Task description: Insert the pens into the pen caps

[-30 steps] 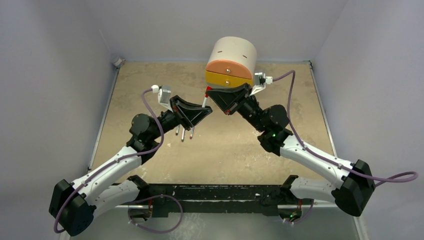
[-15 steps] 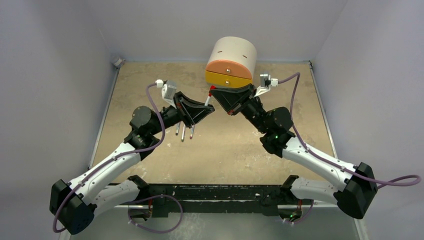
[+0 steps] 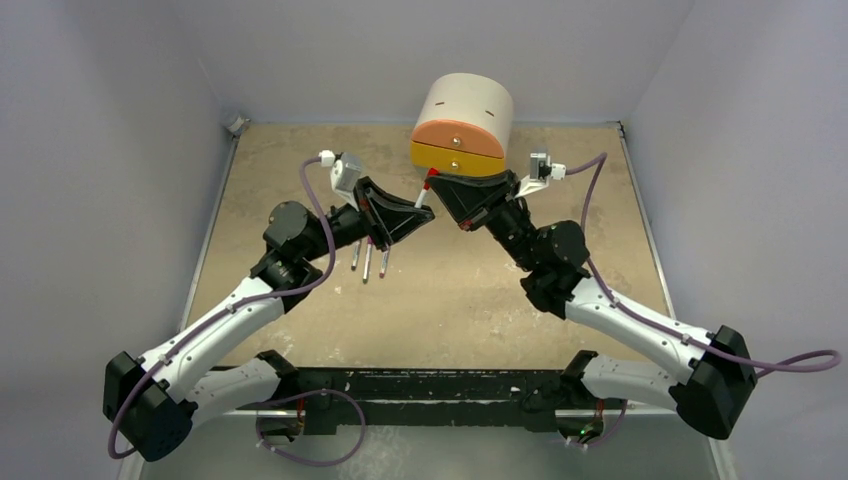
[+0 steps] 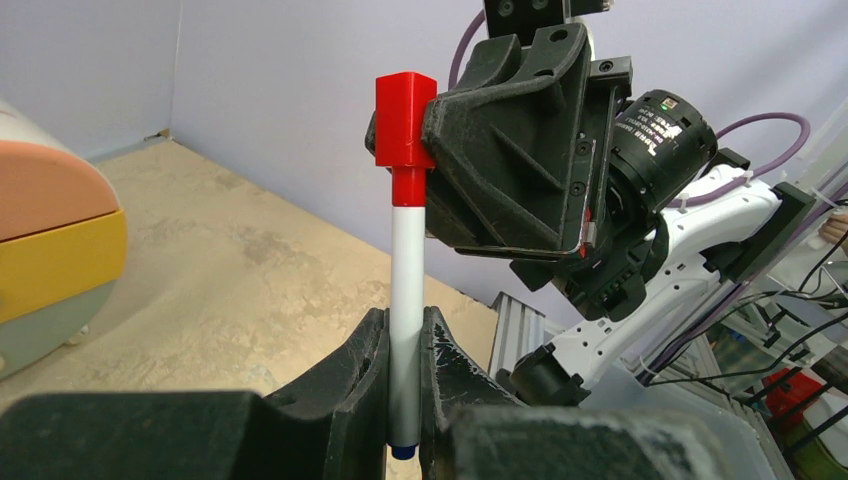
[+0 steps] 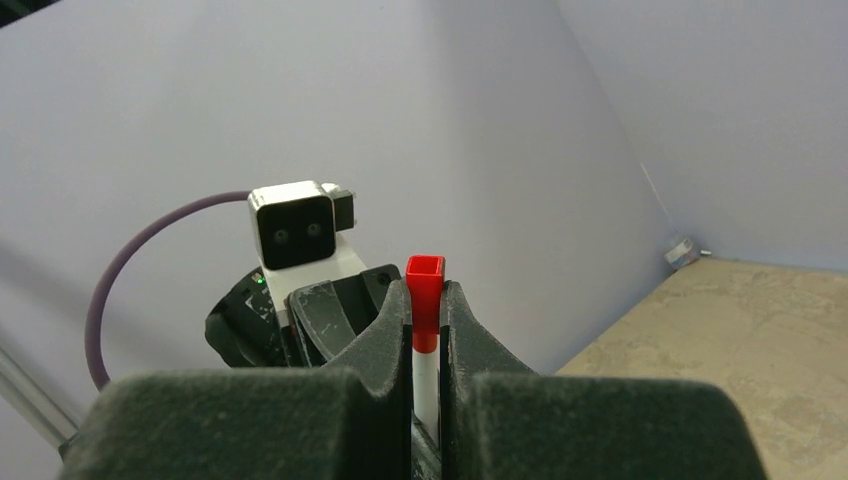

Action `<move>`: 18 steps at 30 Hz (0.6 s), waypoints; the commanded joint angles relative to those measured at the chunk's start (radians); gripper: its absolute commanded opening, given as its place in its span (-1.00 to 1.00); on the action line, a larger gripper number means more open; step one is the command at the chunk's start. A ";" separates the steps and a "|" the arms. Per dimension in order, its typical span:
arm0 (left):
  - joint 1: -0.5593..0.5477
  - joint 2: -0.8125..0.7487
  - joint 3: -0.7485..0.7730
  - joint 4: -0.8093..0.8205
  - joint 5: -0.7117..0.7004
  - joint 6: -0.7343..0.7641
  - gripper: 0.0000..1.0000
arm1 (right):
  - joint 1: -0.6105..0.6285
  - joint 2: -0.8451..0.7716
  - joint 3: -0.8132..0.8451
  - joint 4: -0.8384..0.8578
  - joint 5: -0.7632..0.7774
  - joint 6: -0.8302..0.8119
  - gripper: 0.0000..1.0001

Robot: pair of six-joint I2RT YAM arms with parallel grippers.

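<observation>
Left gripper [image 4: 404, 335]: jaws clenched on the lower part of a pen [image 4: 406, 250]. The barrel is white and stands upright in the left wrist view. A blue end just shows below the jaws, and there is a short red collar at the upper end.

Right gripper [image 5: 426, 315]: jaws clenched on the red cap [image 5: 425, 285], which is square-sided. The end facing the right wrist camera shows a square rim. The cap sits over the top end of the pen, in line with the barrel. The white barrel runs out of the cap and down between the right jaws. I cannot tell whether the cap is pushed fully home.

Top view: the two grippers meet tip to tip, with pen and cap between them, clear of the desk [image 3: 450, 290]. The meeting point is just in front of a rounded box [image 3: 462, 125] with orange and yellow fronts, which stands at the far middle of the desk.

Three more pens [image 3: 368, 262] lie on the desk on the near side of the left gripper. They lie side by side, roughly parallel and close together. Their ends are too small to tell whether any is capped.
</observation>
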 commanded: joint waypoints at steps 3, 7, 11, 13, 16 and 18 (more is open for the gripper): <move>0.017 0.005 0.158 0.235 -0.136 0.014 -1.00 | 0.125 0.056 -0.072 -0.230 -0.278 0.014 -1.00; 0.016 0.002 0.155 0.097 -0.043 0.057 -1.00 | 0.124 -0.001 -0.045 -0.300 -0.221 -0.025 -1.00; 0.016 -0.027 0.071 0.058 0.014 0.035 -1.00 | 0.123 -0.082 -0.020 -0.327 -0.127 -0.060 -1.00; 0.016 -0.051 0.024 0.034 0.017 0.031 -1.00 | 0.122 -0.122 0.000 -0.361 -0.051 -0.090 -0.93; 0.016 -0.092 -0.053 -0.006 -0.019 0.035 -1.00 | 0.122 -0.188 0.019 -0.397 0.064 -0.116 -0.60; 0.016 -0.117 -0.071 -0.068 -0.049 0.060 -1.00 | 0.121 -0.237 0.009 -0.397 0.139 -0.120 -0.36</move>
